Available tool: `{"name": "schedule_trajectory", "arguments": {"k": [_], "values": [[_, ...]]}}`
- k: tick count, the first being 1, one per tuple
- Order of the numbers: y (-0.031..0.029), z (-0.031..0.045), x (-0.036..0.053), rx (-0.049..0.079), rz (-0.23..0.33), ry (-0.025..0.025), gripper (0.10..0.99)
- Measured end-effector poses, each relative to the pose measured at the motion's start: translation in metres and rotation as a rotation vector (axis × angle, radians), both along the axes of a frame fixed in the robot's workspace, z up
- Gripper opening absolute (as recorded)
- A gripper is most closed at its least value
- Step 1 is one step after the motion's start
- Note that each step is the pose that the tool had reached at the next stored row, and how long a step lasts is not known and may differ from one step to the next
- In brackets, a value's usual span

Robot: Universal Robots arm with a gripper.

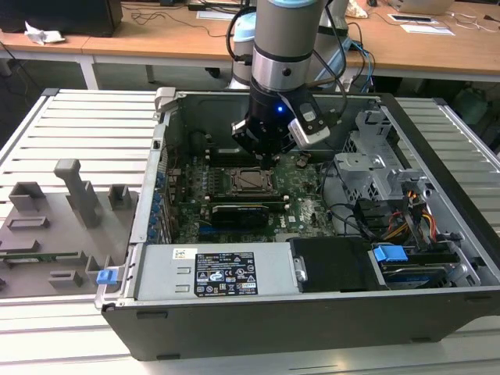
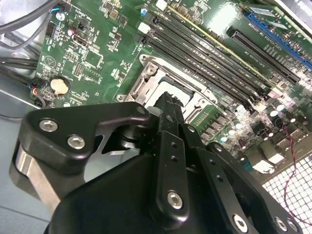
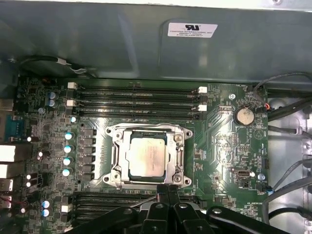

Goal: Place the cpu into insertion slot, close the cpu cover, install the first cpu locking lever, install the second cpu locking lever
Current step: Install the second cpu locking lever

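The cpu (image 3: 146, 157), a pale square chip, lies flat in the insertion slot (image 1: 237, 180) on the green board; it also shows in the exterior view as the cpu (image 1: 252, 180). The cpu cover (image 3: 148, 130), a silvery frame, lies flat around the chip's edges. My gripper (image 3: 168, 186) hovers over the socket, its two black fingers pressed together, shut, with nothing visible between them. In the second wrist view the gripper (image 2: 168, 99) points down at the socket frame (image 2: 146, 80). A thin wire lever (image 3: 146, 199) runs beside the fingertips.
Long black memory slots (image 3: 139, 100) run on the far side of the socket, with more slots near the fingers. A black expansion card (image 1: 238, 211), power supply (image 1: 215, 269), drive cage (image 1: 375, 168) and cables (image 1: 351, 215) crowd the case. A grey fixture tray (image 1: 62, 226) sits outside it.
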State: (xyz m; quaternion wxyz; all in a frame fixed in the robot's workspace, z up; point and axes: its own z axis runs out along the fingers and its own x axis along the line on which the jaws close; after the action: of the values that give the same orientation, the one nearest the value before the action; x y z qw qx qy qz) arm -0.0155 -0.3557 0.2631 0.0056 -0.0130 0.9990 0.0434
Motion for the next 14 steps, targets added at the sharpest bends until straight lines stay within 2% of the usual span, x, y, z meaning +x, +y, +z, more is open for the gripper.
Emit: {"name": "schedule_trajectory", "arguments": {"k": [2, 3, 6, 9, 14], "values": [[-0.0001, -0.0004, 0.0001, 0.001, 0.0, 0.0, 0.106], [-0.0003, -0.0007, 0.0001, 0.006, 0.0, 0.0012, 0.106], [-0.0044, -0.0026, -0.0001, 0.012, 0.0, 0.0017, 0.106], [-0.0054, -0.0032, -0.0002, 0.018, 0.0, 0.002, 0.106], [-0.0123, -0.0098, -0.0051, 0.058, 0.005, 0.0034, 0.106]]}}
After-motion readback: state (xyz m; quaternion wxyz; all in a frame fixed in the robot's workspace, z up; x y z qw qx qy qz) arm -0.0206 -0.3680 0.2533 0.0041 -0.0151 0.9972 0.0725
